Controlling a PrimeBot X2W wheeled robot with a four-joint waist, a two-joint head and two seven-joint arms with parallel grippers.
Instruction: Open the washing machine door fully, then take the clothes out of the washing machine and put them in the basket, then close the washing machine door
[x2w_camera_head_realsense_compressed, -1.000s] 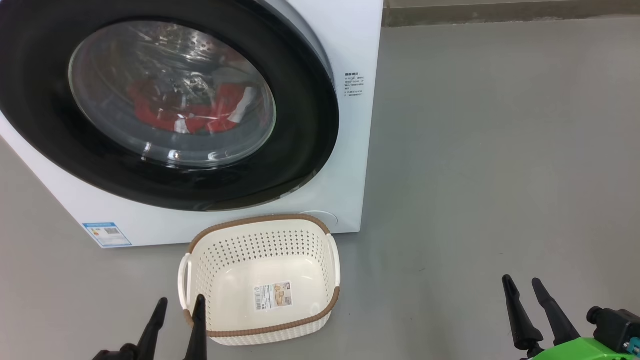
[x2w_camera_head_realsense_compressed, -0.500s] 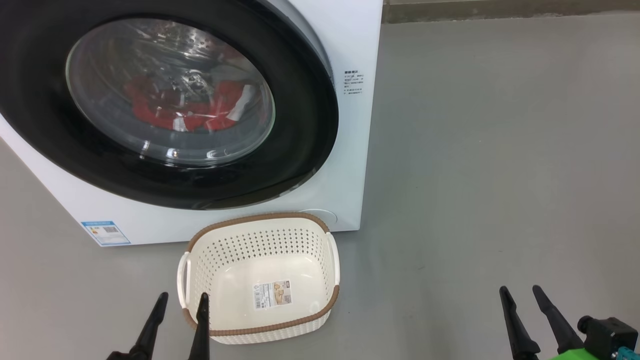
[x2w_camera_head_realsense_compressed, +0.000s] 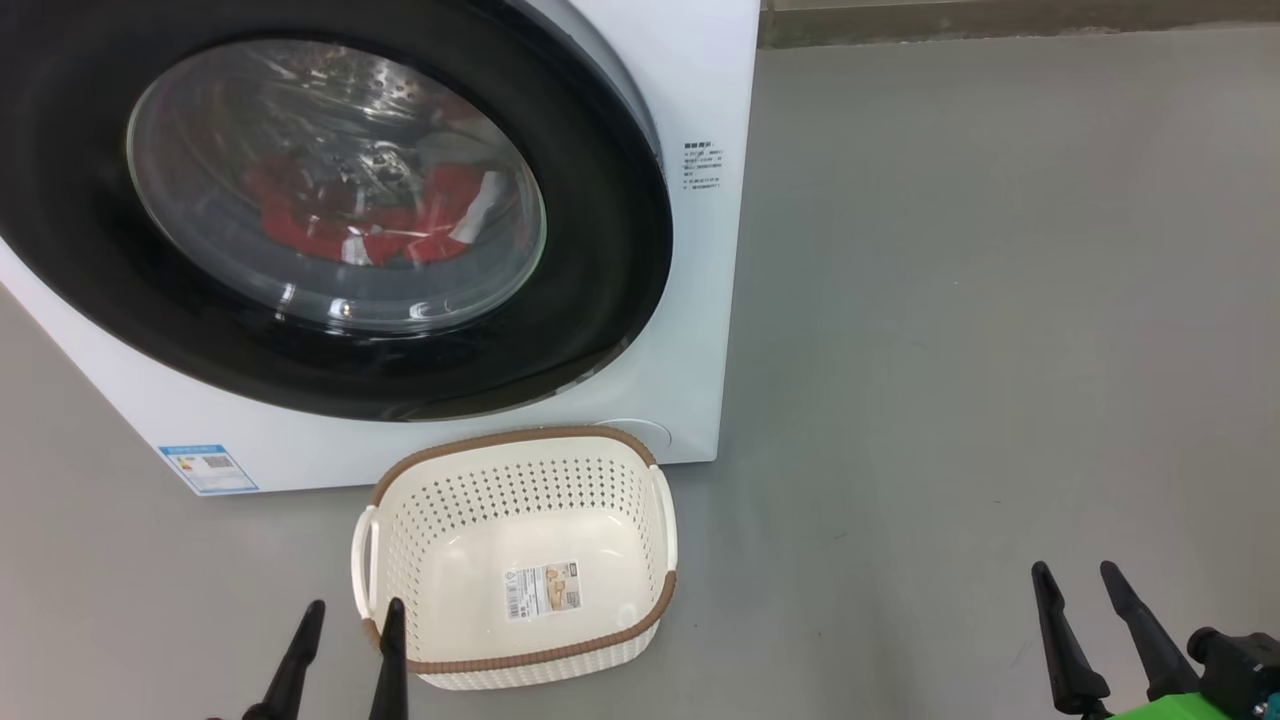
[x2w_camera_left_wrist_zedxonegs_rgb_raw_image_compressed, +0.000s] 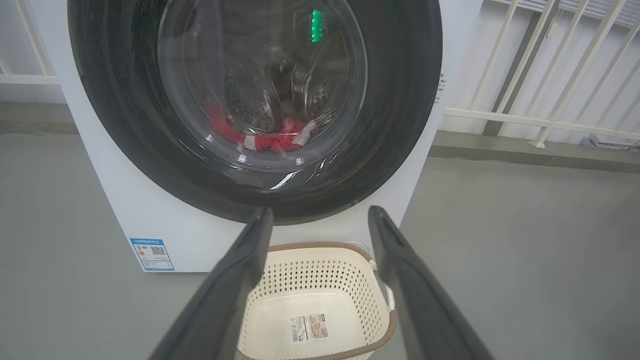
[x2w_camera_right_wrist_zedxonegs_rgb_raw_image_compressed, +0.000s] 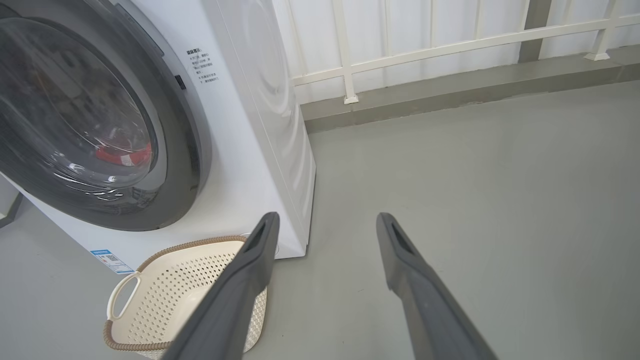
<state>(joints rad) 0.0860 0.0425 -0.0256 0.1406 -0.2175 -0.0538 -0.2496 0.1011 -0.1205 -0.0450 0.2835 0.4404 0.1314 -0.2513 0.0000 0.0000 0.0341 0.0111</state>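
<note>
The white washing machine stands at the left with its round black-rimmed door shut. Red clothes with white trim lie in the drum behind the glass, and they show too as clothes in the left wrist view. The cream basket sits empty on the floor before the machine's lower right corner. My left gripper is open at the basket's near left corner. My right gripper is open over bare floor, far right of the basket. Basket and door lie ahead of the left fingers.
Grey floor spreads to the right of the machine. A low grey kerb with a white railing runs behind it. A blue label marks the machine's lower left corner.
Both grippers have stayed at about the same height and the right one has shifted to the right. The door, clothes and basket have not moved.
</note>
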